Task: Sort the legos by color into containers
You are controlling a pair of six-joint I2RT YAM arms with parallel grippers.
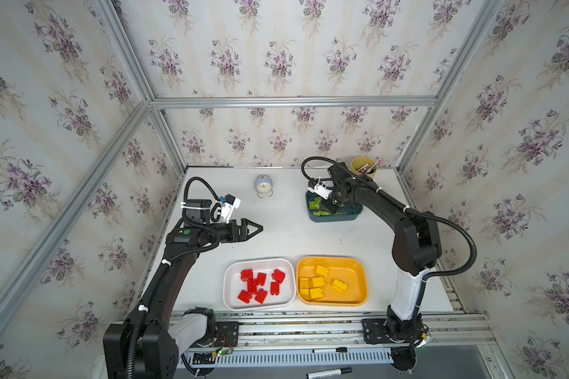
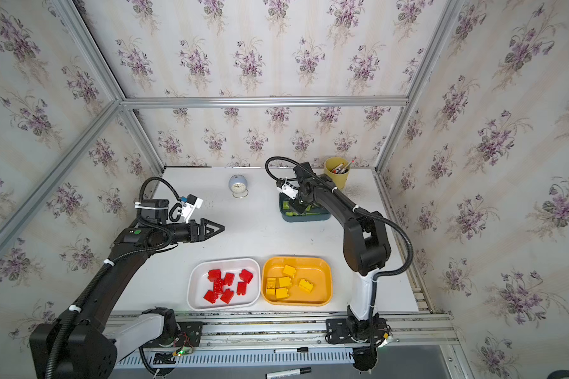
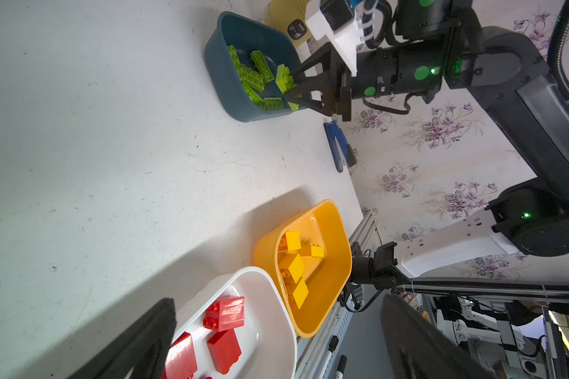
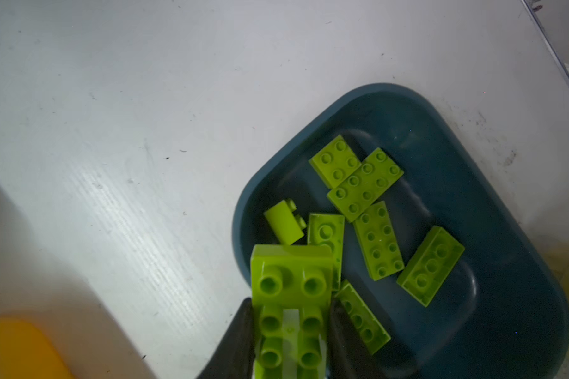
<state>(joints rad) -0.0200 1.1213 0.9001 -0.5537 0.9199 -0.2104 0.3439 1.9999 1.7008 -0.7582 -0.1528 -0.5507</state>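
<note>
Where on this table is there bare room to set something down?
The widest bare stretch of table lies in the middle, bordered by the left claw, the clock, the teal tray and the white tray and orange tray in front. Crowded: the teal tray, where the right claw holds a green brick.

White table (image 1: 276, 236): three trays (image 1: 229, 288), clock (image 1: 262, 186), pen cup (image 2: 337, 178).

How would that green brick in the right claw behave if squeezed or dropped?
Probably stiff: the lime green brick looks undeformed in the shut right gripper. Its glossy sides look slippery. Released over the dark teal tray, it would likely tumble rather than roll; bricks there lie every way.
</note>
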